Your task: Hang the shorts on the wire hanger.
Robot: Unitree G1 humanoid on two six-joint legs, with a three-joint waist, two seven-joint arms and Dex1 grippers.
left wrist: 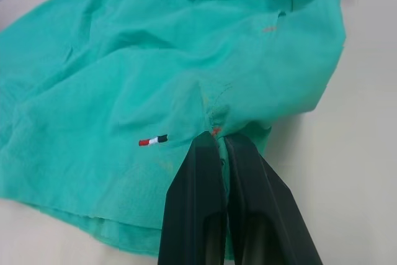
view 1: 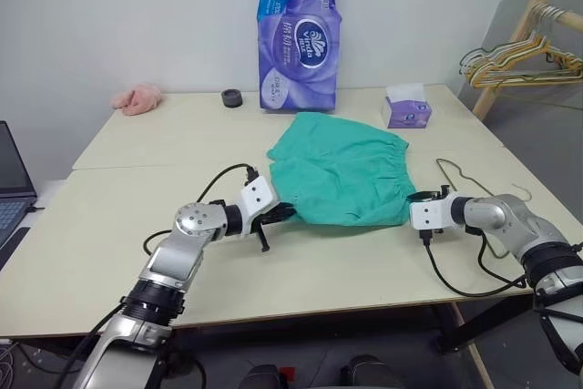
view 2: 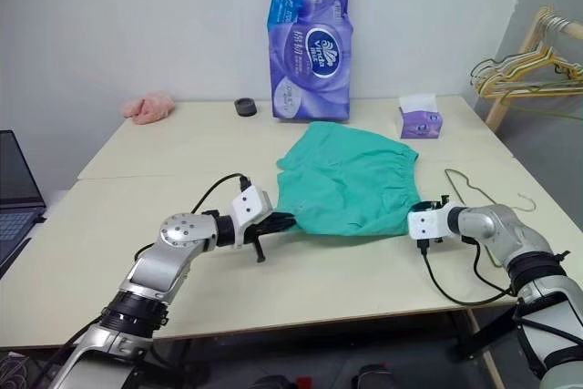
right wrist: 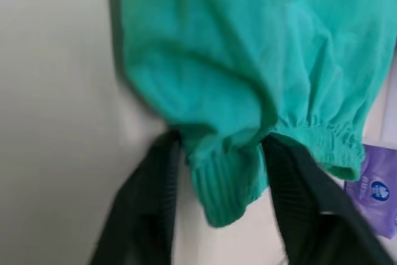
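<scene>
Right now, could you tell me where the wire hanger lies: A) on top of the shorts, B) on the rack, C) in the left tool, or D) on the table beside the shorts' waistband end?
D: the wire hanger lies flat on the table, next to the waistband side of the shorts.

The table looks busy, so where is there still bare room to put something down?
Most bare table lies left of the shorts, between pink cloth and near edge. Crowded: the back, by the tissue pack and tissue box, and the right, around the wire hanger.
</scene>
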